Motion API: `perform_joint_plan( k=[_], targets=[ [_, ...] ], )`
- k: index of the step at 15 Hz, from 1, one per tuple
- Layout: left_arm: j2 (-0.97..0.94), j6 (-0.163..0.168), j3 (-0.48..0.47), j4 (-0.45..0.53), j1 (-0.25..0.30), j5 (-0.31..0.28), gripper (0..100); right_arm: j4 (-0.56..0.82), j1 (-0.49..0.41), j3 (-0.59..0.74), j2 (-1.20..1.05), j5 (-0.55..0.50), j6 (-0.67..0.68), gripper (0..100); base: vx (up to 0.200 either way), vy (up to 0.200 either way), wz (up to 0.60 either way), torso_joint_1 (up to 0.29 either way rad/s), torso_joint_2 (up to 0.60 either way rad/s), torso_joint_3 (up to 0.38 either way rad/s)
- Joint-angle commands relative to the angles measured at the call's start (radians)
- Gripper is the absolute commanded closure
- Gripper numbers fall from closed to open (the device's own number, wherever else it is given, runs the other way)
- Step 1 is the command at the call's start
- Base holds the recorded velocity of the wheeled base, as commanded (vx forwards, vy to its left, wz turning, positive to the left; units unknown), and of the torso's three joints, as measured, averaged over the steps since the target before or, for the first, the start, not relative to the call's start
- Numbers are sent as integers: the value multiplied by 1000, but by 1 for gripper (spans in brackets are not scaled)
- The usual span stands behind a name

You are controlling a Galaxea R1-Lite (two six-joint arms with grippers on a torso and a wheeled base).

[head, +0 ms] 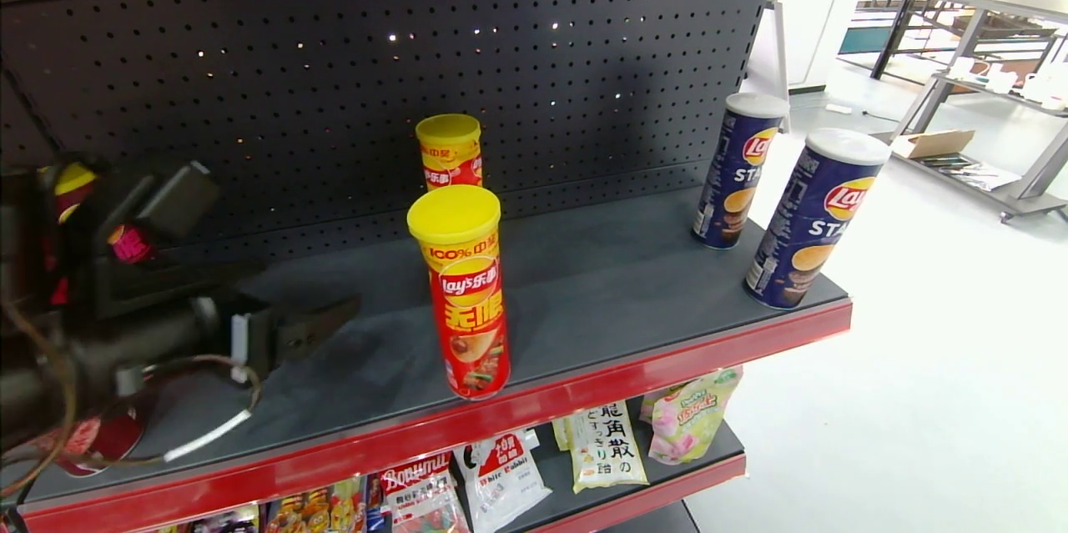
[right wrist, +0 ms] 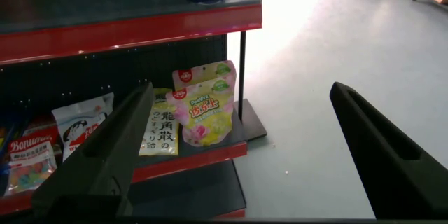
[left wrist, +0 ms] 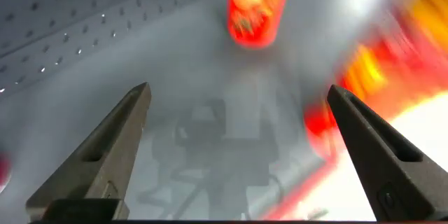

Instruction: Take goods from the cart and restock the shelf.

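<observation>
backdrop: black pegboard panel (head: 334, 57), pinpoints of light through its holes | floor (head: 918, 349): pale, smooth, glossy, open on the right | far right: grey metal-frame rack (head: 1020, 201), flat cardboard box (head: 933, 143) on its low deck | far wall (head: 813, 7): white, brightly lit

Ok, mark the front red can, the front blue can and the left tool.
front red can (head: 467, 304), head view, its label
front blue can (head: 813, 220), head view, its side
left tool (left wrist: 239, 89), left wrist view, midway between fingertips

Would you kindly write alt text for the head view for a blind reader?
A red can stands upright at the front of the shelf, another behind it, two blue cans at its right end; the left gripper is at left.
</observation>
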Motion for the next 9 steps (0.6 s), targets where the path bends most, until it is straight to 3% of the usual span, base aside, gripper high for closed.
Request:
perform_joint_plan(
  k=[1, 4, 6, 8, 9],
  targets=[
    [-500, 122, 98, 282, 160, -179, 0, 0, 1, 0, 1, 1, 0, 0, 0, 0, 0, 0, 0, 0],
    [-808, 117, 95, 532, 167, -185, 0, 0, 1, 0, 1, 1, 0, 0, 0, 0, 0, 0, 0, 0],
    [-1024, 117, 149, 595, 169, -160, 0, 0, 1, 0, 1, 1, 0, 0, 0, 0, 0, 0, 0, 0],
    [-1130, 113, 181, 592, 169, -31, 0, 0, 1, 0, 1, 1, 0, 0, 0, 0, 0, 0, 0, 0],
    [-1129, 62, 173, 574, 169, 44, 0, 0, 1, 0, 1, 1, 0, 0, 0, 0, 0, 0, 0, 0]
  ],
)
